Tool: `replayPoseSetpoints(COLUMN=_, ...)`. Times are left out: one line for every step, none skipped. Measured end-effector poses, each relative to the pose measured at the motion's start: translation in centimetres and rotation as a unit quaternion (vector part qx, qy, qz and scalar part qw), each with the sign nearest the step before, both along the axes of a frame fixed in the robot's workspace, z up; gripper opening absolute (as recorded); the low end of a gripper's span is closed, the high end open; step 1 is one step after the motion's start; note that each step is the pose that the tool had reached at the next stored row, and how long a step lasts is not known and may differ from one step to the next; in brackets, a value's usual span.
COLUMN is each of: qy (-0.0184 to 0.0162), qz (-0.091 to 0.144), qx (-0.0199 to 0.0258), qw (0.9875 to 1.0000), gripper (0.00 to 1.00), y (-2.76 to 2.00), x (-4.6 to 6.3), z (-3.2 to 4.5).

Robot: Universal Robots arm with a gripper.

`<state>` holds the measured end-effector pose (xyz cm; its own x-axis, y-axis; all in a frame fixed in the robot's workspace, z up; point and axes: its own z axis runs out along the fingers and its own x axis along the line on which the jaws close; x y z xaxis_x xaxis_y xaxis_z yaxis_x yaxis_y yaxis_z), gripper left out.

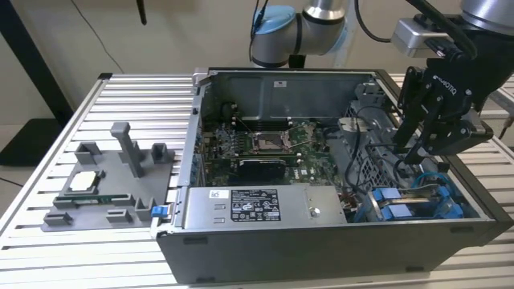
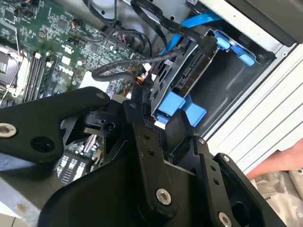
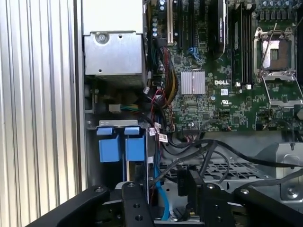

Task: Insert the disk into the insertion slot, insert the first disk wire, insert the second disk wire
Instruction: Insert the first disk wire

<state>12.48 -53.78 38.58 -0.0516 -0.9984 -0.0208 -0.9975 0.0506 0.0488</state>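
A: Claw?
B: The claw hangs over the open computer case, just above the slot. Open, not gripping.
A: Disk?
B: The disk sits in the slot in its blue frame. That's the case corner toward the counter edge on the exterior view's right. The frame's blue tabs stick out.
A: Wires?
B: A blue cable loops over the disk, right under the claw. A black cable runs from the motherboard side to the disk's end. Plugged or not, can't tell.
A: Rest?
B: A grey power box sits beside the slot. A grey parts tray is on the counter, well apart, toward the exterior view's left edge.
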Motion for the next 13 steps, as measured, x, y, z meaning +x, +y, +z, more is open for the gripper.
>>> replayPoseSetpoints(qy=0.0000, qz=0.000, qx=0.0010, qw=1.0000, gripper=1.00, y=0.00, x=0.00, z=0.00)
replayPoseSetpoints(qy=0.0001, qz=0.000, qx=0.0012, qw=1.0000, gripper=1.00, y=0.00, x=0.01, z=0.05)
replayPoseSetpoints(qy=0.0003, qz=0.000, qx=0.0012, qw=1.0000, gripper=1.00, y=-0.01, x=0.00, z=0.08)
replayPoseSetpoints(qy=0.0003, qz=0.000, qx=0.0013, qw=1.0000, gripper=1.00, y=0.00, x=0.00, z=0.09)
replayPoseSetpoints(qy=0.0004, qz=0.000, qx=0.0013, qw=1.0000, gripper=1.00, y=0.00, x=0.01, z=0.09)
replayPoseSetpoints(qy=0.0004, qz=0.000, qx=0.0014, qw=1.0000, gripper=1.00, y=0.01, x=0.01, z=0.07)
replayPoseSetpoints(qy=0.0004, qz=0.000, qx=0.0015, qw=1.0000, gripper=1.00, y=0.02, x=0.01, z=0.04)
replayPoseSetpoints(qy=0.0002, qz=0.000, qx=0.0019, qw=1.0000, gripper=1.00, y=0.03, x=0.01, z=-0.02)
replayPoseSetpoints(qy=-0.0002, qz=0.000, qx=0.0030, qw=1.0000, gripper=1.00, y=0.03, x=0.02, z=-0.11)
replayPoseSetpoints(qy=-0.0009, qz=0.000, qx=0.0045, qw=1.0000, gripper=1.00, y=0.03, x=0.02, z=-0.18)
replayPoseSetpoints(qy=-0.0016, qz=0.000, qx=0.0064, qw=1.0000, gripper=1.00, y=0.02, x=0.01, z=-0.24)
replayPoseSetpoints(qy=-0.0021, qz=0.000, qx=0.0082, qw=1.0000, gripper=1.00, y=0.02, x=0.01, z=-0.29)
replayPoseSetpoints(qy=-0.0026, qz=0.001, qx=0.0102, qw=0.9999, gripper=1.00, y=0.03, x=0.01, z=-0.33)
